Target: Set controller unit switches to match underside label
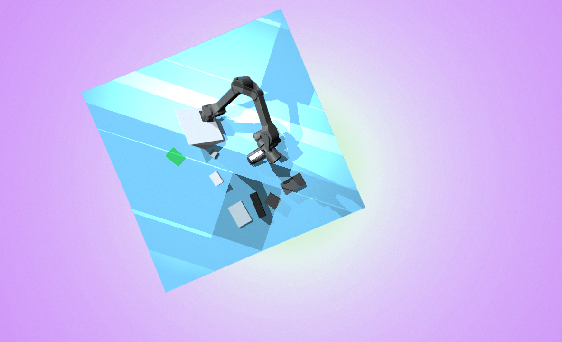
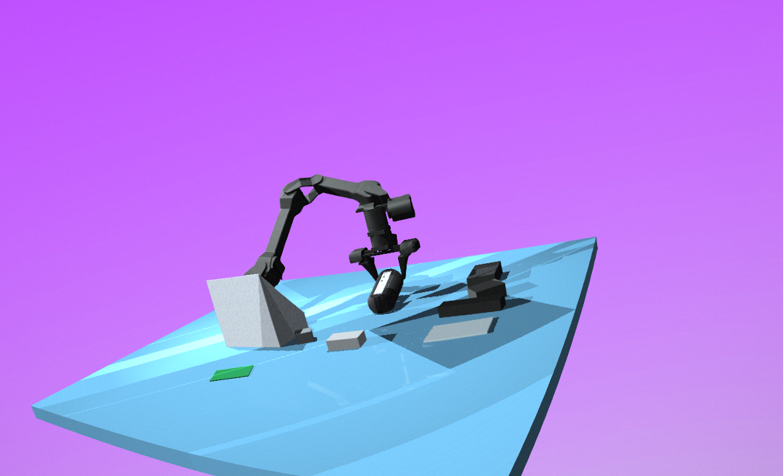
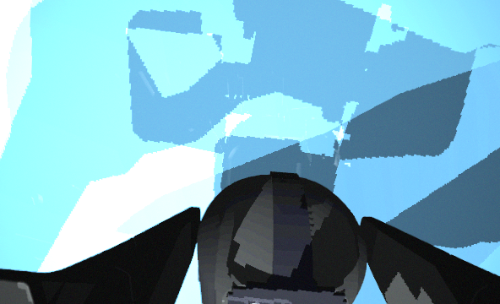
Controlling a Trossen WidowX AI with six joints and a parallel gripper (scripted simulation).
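The square light-blue bench [image 1: 155, 251] [image 2: 346, 426] carried a thin green plate [image 1: 175, 156] [image 2: 231, 373]; a big pale wedge-sided block [image 1: 199, 129] [image 2: 240, 311] stood near a small grey block [image 1: 214, 154] [image 2: 304, 334]; a pale box [image 1: 216, 178] [image 2: 345, 340] lay apart. A flat pale panel [image 1: 240, 214] [image 2: 460, 330] lay beside a long black bar [image 1: 257, 204] [image 2: 472, 305]; two dark blocks lay beyond.

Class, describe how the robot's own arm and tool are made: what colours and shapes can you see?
The arm is dark grey to black, with slim links and bulky rounded joints. The tool has two black fingers, narrowing towards their tips.
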